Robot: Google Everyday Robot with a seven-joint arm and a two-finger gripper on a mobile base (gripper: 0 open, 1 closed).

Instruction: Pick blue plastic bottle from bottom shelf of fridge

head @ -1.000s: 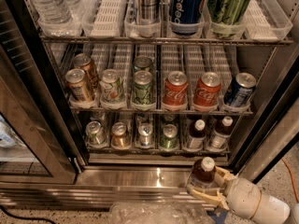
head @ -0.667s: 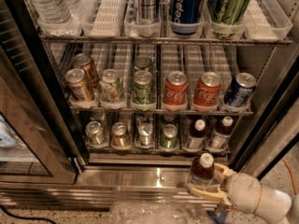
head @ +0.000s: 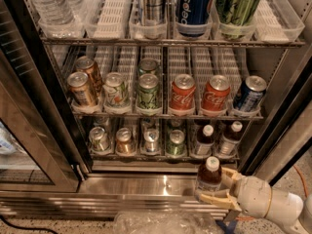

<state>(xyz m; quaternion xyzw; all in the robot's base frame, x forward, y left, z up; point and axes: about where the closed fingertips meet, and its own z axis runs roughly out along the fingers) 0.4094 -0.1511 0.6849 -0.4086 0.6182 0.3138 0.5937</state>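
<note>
My gripper [head: 211, 186] is at the lower right, in front of the open fridge [head: 48, 106] and below the bottom shelf [head: 165, 156]. It is shut on the blue plastic bottle [head: 210, 171], a dark-brown bottle with a white cap and a pale label. The bottle stands upright, clear of the rack, over the steel sill. One cream finger [head: 214, 198] wraps its lower front, and the other is behind it. Two similar white-capped bottles [head: 204, 139] [head: 229, 138] remain on the bottom shelf at the right, beside several small cans [head: 124, 140].
The middle rack holds Coca-Cola cans [head: 183, 95], green cans and others. The top rack holds a Pepsi can [head: 194, 6] and a water bottle [head: 48, 6]. The glass door [head: 24, 145] stands open at left. A steel sill [head: 146, 185] and crumpled clear plastic [head: 161, 223] lie below.
My gripper, holding the bottle, has shifted slightly left and up in front of the sill. Nothing on the racks has moved.
</note>
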